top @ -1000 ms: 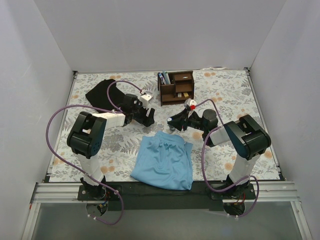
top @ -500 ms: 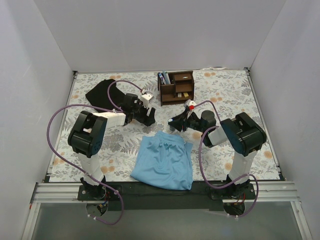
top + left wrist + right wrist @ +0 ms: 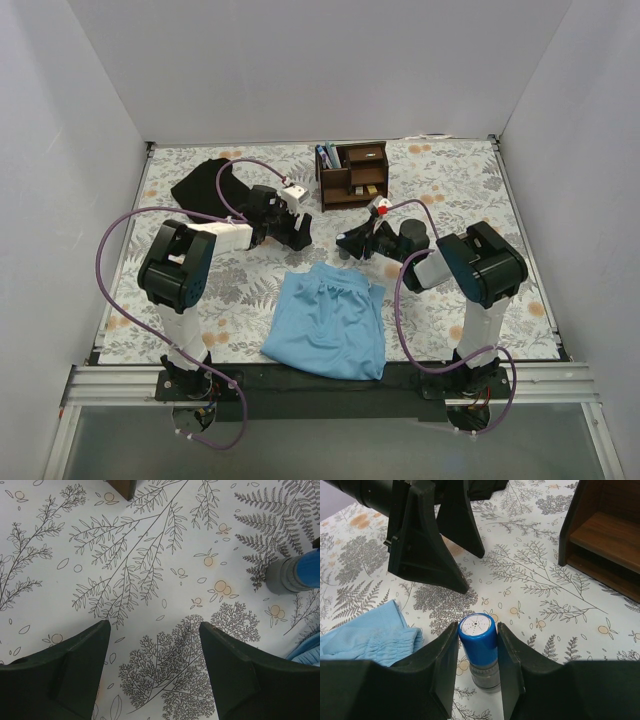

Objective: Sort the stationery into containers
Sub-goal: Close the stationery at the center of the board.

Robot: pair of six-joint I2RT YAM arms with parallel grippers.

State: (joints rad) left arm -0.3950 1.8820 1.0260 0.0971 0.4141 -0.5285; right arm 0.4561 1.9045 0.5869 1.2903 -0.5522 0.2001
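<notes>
One dark wooden organizer (image 3: 352, 175) sits at the middle of the counter's (image 3: 450, 190) far edge. Its left slot holds pens (image 3: 327, 157), too small to count, and a low shelf holds tan blocks (image 3: 370, 188).

Two cloths lie on the counter: a black cloth (image 3: 205, 185) toward the far left corner and a light blue cloth (image 3: 330, 320) at the middle of the near edge.

One blue-capped tube (image 3: 481, 655) stands upright in the middle of the counter, between the organizer and the blue cloth, whose rumpled edge lies just beside it. The right claw (image 3: 477, 626) grips this tube, with a finger pressed on each side of the blue cap.

The left claw (image 3: 155, 645) hangs open and empty over bare counter. It sits near the tube's left side, its two dark fingers facing the right claw.
</notes>
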